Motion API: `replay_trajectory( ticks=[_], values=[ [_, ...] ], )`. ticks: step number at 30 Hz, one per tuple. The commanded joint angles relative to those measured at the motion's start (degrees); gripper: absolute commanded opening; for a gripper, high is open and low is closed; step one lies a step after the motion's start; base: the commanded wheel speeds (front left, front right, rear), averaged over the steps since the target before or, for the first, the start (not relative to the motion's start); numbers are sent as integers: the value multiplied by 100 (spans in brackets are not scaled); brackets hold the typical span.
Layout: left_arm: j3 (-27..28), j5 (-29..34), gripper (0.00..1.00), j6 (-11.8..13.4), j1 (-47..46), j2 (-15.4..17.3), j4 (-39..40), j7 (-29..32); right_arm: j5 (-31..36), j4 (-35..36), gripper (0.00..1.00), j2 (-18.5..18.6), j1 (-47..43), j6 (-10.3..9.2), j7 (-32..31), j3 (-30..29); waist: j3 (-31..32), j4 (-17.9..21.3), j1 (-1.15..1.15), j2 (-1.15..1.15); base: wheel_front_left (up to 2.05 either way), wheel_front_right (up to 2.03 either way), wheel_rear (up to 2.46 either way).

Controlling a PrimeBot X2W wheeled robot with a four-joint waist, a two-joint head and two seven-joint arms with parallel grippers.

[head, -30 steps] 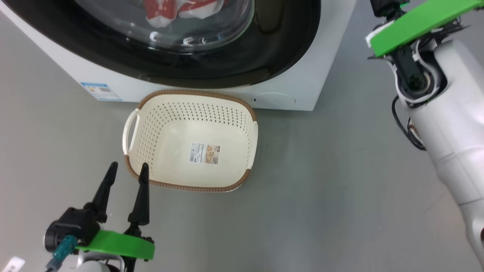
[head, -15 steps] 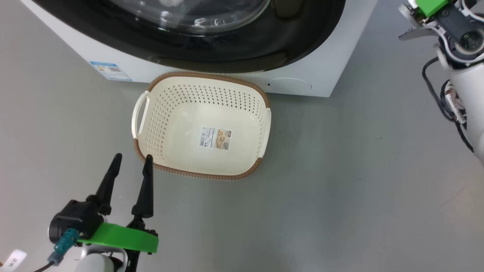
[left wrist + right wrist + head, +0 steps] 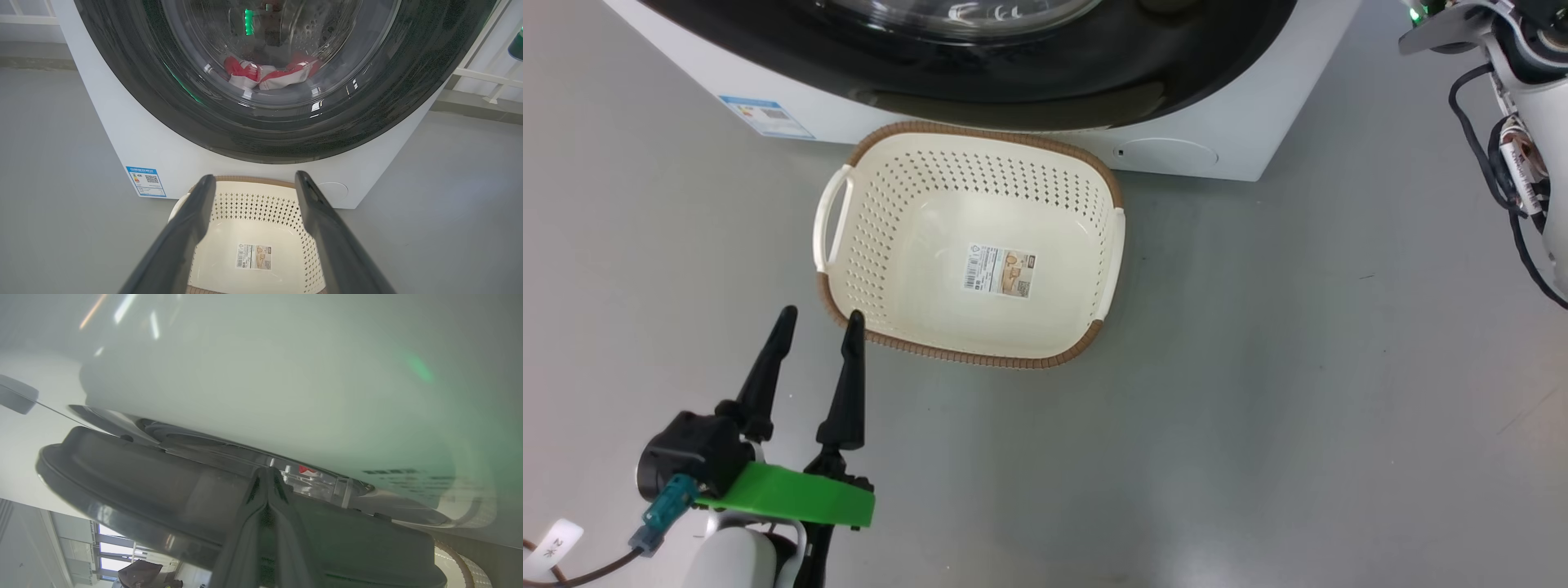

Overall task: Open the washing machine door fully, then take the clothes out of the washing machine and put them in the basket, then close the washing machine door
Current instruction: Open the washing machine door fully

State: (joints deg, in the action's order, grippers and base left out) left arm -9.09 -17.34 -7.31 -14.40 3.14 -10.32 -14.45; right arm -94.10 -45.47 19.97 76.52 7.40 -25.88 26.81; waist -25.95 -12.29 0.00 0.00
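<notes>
The washing machine (image 3: 1225, 139) stands at the top of the head view, its washing machine door (image 3: 1111, 82) showing a black rim. Behind the door glass in the left wrist view lie the red and white clothes (image 3: 265, 75). On the floor in front sits the empty cream basket (image 3: 1045, 327). My left gripper (image 3: 820, 317) hovers open beside the basket's near left corner, nothing between its fingers. In the right wrist view my right gripper (image 3: 267, 470) is shut, its tips at the narrow gap between the door (image 3: 163, 490) edge and the white machine front (image 3: 286, 375). A sliver of red clothes (image 3: 306, 469) shows in that gap.
Grey floor (image 3: 1298, 408) spreads to the right of the basket and in front of it. My right forearm (image 3: 1535, 106) with its dark cables hangs at the top right of the head view. A blue label (image 3: 766, 117) marks the machine's lower left.
The head camera has shifted, so the machine and basket sit higher and further right in the picture. The right wrist with its green plate has slid out of the upper right corner. The left gripper stays open.
</notes>
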Motion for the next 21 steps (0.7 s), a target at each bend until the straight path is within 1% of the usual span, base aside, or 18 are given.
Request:
replay_trajectory(
  ticks=[1, 10, 21],
  values=[
    [174, -41, 100, -18, -64, 95, 151, -55, -69, 77, 0, -138, 98, 9, -124, -10, -29, -28, 0, 0, 0, 0, 0],
    [152, -56, 100, -18, -76, 71, 128, -55, -132, -3, 0, -223, 20, 9, -446, 5, -13, -65, 0, 0, 0, 0, 0],
    [181, -11, 100, -18, 139, 24, 68, -55, -1, 436, 0, -320, -811, 9, -645, 194, 371, 56, 0, 0, 0, 0, 0]
  ],
)
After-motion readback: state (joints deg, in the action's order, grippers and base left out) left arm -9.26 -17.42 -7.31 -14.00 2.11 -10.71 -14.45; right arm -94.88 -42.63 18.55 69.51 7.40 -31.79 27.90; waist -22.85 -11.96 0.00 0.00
